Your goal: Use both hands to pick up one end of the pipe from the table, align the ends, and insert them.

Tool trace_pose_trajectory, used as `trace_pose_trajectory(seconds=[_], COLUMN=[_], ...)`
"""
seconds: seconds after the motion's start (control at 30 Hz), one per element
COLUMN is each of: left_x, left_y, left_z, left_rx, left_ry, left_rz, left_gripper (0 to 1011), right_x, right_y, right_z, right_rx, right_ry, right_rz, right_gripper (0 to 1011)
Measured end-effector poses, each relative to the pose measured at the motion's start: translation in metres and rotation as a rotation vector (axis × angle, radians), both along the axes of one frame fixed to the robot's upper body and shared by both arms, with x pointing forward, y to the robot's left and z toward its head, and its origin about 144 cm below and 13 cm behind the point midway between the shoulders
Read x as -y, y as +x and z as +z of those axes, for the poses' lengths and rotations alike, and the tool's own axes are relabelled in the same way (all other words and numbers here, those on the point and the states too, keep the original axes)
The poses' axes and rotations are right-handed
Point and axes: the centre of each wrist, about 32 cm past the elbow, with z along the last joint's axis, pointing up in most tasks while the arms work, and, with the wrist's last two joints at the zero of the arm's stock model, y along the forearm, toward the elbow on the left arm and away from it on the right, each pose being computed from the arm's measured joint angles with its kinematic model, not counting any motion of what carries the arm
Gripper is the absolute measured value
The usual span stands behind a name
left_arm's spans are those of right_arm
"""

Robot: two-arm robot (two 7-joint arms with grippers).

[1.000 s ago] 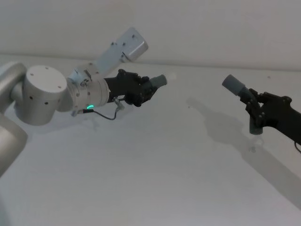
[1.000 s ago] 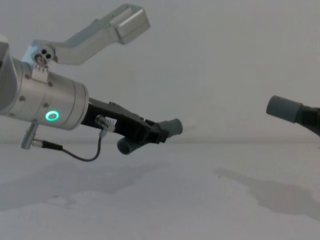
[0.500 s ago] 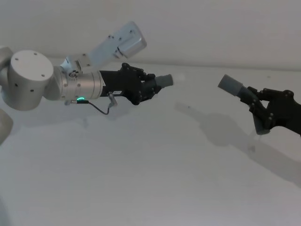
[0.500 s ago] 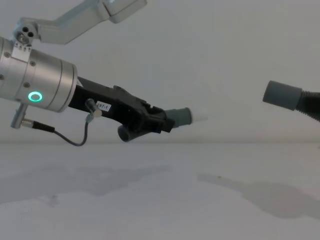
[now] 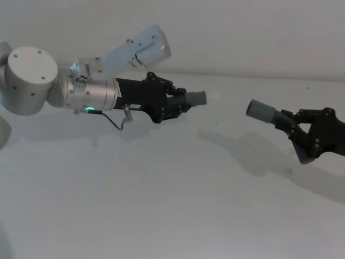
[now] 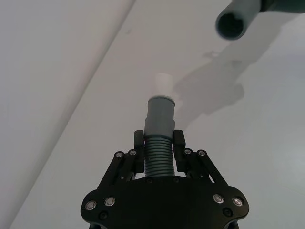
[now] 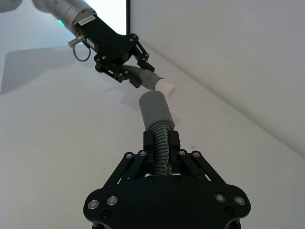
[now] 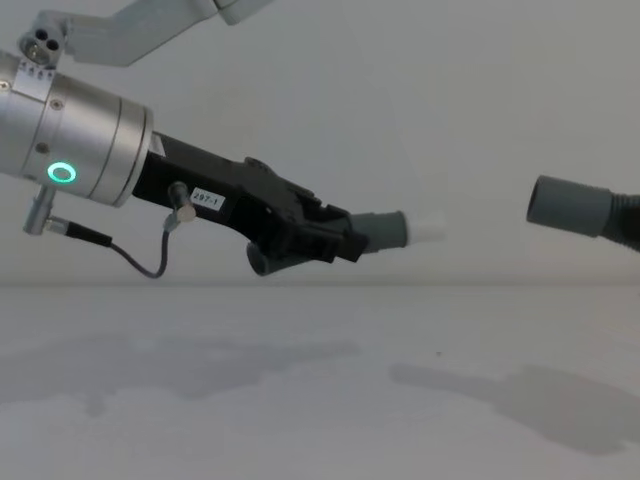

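One white-tipped piece [image 5: 198, 98] clamped in left gripper [image 5: 178, 102], one socket piece [image 5: 260, 110] clamped in right gripper [image 5: 291, 125]

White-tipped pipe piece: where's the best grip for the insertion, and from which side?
Grip the ribbed hose just behind the cuff, fingers closing across it from both sides, as the left gripper does. That leaves cuff and white tip free to enter the socket on the right gripper's piece; holding near the cuff should limit flexing.
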Motion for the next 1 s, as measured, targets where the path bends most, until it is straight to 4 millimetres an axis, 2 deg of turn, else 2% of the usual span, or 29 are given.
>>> trace_pose_trajectory(seconds=[0.57,1.0], left_x=[0.010,0.014], left_y=[0.002,0.003], left_z=[0.015,0.020], left_rx=[-0.007,-0.024], left_ry=[-0.005,-0.007], left_rz=[-0.170,-0.232], left_gripper=[345,345], right_x=[0.004,0.002], right_y=[0.003,0.004], right_z=[-0.003,-0.007], right_rx=[-0.024,-0.037], right_ry=[-0.032,-0.042], right_rz=[0.049,0.048], right_gripper=[179,179])
